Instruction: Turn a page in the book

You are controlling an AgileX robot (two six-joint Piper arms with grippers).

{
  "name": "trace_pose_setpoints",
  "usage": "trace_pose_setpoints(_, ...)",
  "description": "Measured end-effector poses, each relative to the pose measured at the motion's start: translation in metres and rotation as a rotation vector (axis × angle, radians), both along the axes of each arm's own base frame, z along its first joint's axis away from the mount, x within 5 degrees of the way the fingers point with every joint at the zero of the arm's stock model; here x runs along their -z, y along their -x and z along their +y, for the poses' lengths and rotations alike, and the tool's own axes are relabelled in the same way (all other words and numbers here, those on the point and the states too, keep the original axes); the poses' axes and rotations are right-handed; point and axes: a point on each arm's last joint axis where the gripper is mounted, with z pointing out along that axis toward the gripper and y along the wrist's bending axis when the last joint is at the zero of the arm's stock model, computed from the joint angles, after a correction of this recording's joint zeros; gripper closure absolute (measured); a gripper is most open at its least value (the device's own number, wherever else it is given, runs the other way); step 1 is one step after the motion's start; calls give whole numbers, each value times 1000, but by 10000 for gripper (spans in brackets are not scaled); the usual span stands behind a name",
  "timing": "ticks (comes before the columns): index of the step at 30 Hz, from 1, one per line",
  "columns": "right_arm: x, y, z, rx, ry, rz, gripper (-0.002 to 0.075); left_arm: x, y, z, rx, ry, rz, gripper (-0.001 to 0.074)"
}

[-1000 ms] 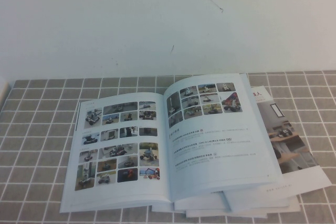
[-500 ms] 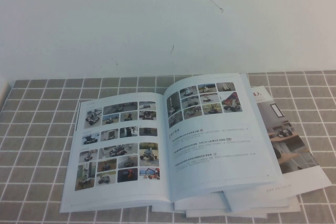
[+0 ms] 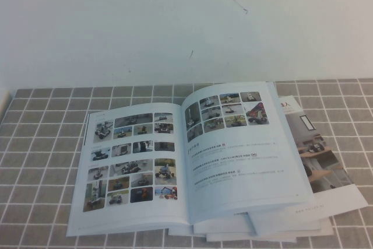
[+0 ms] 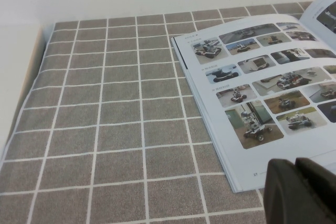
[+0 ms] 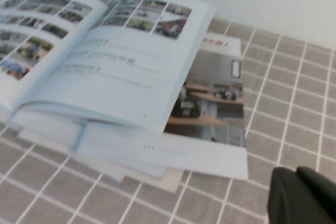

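Note:
The book (image 3: pixel 186 155) lies open on the grey checked tablecloth (image 3: pixel 41 144). Its left leaf, the page (image 3: pixel 128 167), lies flat and is filled with a grid of small vehicle photos. The right-hand page (image 3: pixel 239 155) has photos above text lines and bulges slightly. Neither arm shows in the high view. In the left wrist view my left gripper (image 4: pixel 295 163) is shut and empty, just off the near outer corner of the page (image 4: pixel 262 93). In the right wrist view my right gripper (image 5: pixel 296 172) is shut and empty over the cloth, off the book's (image 5: pixel 115 61) right side.
Booklets with interior-room photos (image 3: pixel 317 155) lie stacked under the book and stick out at its right and front; they also show in the right wrist view (image 5: pixel 210 98). A white wall stands behind the table. A white edge (image 4: pixel 16 77) borders the cloth's left side.

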Motion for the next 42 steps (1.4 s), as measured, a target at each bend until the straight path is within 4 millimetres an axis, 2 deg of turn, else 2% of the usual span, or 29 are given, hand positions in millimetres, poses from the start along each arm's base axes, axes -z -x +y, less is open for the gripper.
trace_pose_setpoints(5, -6, 1, -5, 146, -30, -94, 727, 0, 0, 0, 0, 0, 0, 737)
trace_pose_setpoints(11, -5, 11, -12, 331, -47, -180, 727, 0, 0, 0, 0, 0, 0, 737)
trace_pose_setpoints(14, 8, 7, -12, 371, -54, -233, 727, 0, 0, 0, 0, 0, 0, 737)
trace_pose_setpoints(21, 72, -19, -11, 365, -59, -275, 727, 0, 0, 0, 0, 0, 0, 737)
trace_pose_setpoints(24, 86, -21, -11, 364, -46, -251, 727, 0, 0, 0, 0, 0, 0, 737)
trace_pose_setpoints(30, 98, -18, -11, 364, -23, -130, 727, 0, 0, 0, 0, 0, 2, 737)
trace_pose_setpoints(42, 98, -18, -11, 343, 31, -128, 727, 0, 0, 0, 0, 0, 1, 737)
